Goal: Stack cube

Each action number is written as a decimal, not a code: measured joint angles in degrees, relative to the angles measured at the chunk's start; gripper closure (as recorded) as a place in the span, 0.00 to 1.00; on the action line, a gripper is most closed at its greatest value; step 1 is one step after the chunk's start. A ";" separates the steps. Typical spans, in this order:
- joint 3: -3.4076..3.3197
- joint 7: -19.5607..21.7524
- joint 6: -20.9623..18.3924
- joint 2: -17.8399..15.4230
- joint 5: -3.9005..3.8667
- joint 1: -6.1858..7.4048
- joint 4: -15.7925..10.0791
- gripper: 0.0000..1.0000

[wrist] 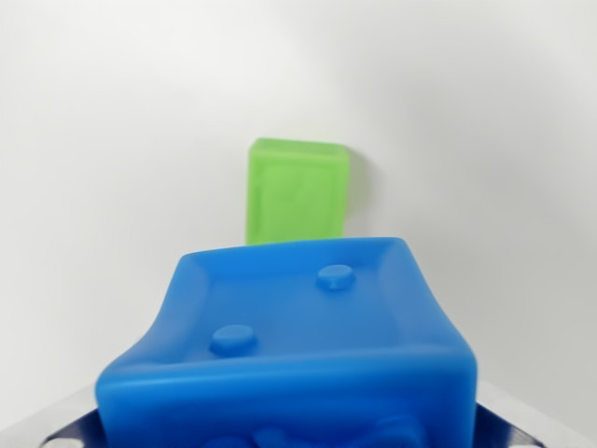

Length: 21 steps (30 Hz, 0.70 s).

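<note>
Filling the lower half of the wrist view, a glossy blue plastic cube (294, 350) with rounded edges sits very close to the camera, its upper face sunken inside a raised rim and carrying two small round studs, one nearer the camera on the wrist view's left and one farther back toward the right. Raised shapes show on its front face at the bottom edge, cut off by the frame. Beyond it, and partly hidden behind its far rim, lies a translucent green plastic cube (298, 191), slightly blurred, resting on a plain white surface (112, 140) and casting a faint shadow to the wrist view's right. Whether the two cubes touch cannot be told from this angle. Grey metal parts of the gripper (284, 439) peek out at both bottom corners, flanking the blue cube, with small bright spots on the left piece. The fingertips are hidden, but the jaws are clamping the blue cube.
</note>
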 joint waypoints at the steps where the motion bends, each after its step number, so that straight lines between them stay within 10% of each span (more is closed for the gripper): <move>1: 0.00 0.04 -0.01 0.11 0.00 0.10 0.14 1.00; 21: -0.09 0.08 5.74 5.30 0.00 0.20 -0.90 1.00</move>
